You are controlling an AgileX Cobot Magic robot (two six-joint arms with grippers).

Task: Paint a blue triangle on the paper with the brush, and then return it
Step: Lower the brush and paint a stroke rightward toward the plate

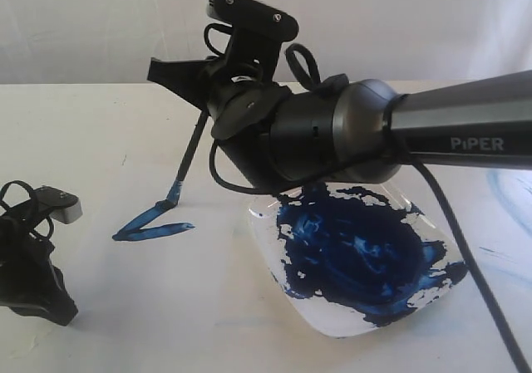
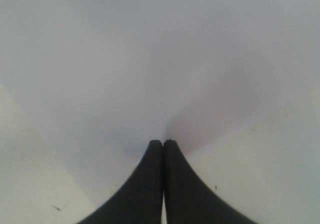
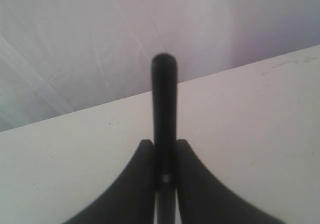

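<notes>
The black-handled brush (image 1: 189,153) slants down to the left, and its blue-stained tip touches the white paper (image 1: 166,282), whose edges I cannot make out. At the tip lie streaky blue strokes, two joined sides of the blue triangle (image 1: 154,222). My right gripper (image 1: 196,92) reaches across the middle from the right and is shut on the brush handle. In the right wrist view the handle (image 3: 164,94) runs between the jaws of the gripper (image 3: 161,144) and out past them. My left gripper (image 1: 33,265) rests low at the left, shut and empty (image 2: 163,142).
A clear plate (image 1: 270,228) holding a big dark-blue paint pool (image 1: 357,252) sits right of the strokes, under the right arm. A black cable (image 1: 465,257) hangs across the plate's right side. A faint pale-blue smear (image 1: 509,194) marks the table at the far right.
</notes>
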